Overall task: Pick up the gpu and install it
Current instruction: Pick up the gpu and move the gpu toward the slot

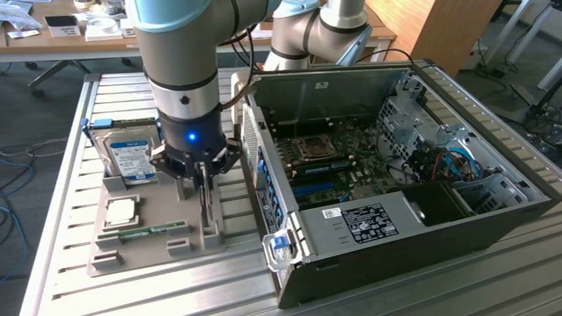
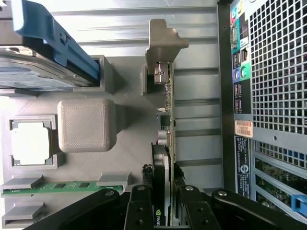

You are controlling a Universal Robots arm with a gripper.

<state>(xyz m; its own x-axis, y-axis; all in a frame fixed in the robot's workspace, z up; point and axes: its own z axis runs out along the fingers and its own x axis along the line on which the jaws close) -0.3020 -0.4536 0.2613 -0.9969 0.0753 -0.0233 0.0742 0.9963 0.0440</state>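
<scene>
The gpu (image 2: 166, 110) stands on its edge in a slot of the grey holder tray (image 1: 141, 253), right beside the open computer case (image 1: 351, 263). In the wrist view I see its green board, the silver end bracket (image 2: 160, 38) at the far end and its black fan housing between the fingers. My gripper (image 1: 204, 181) has come straight down over the card. The gripper (image 2: 163, 191) has one black finger against each face of the gpu, shut on it. In the exterior view the gpu (image 1: 205, 207) shows as a thin dark blade below the fingers, still seated in the tray.
On the same tray stand a blue-labelled hard drive (image 1: 131, 155), a processor chip (image 1: 121, 210) and a narrow green memory stick (image 1: 145, 232). The case lies open with its motherboard (image 1: 325, 158) exposed; its perforated rear panel (image 2: 278, 72) is close beside the card. The table is ribbed metal.
</scene>
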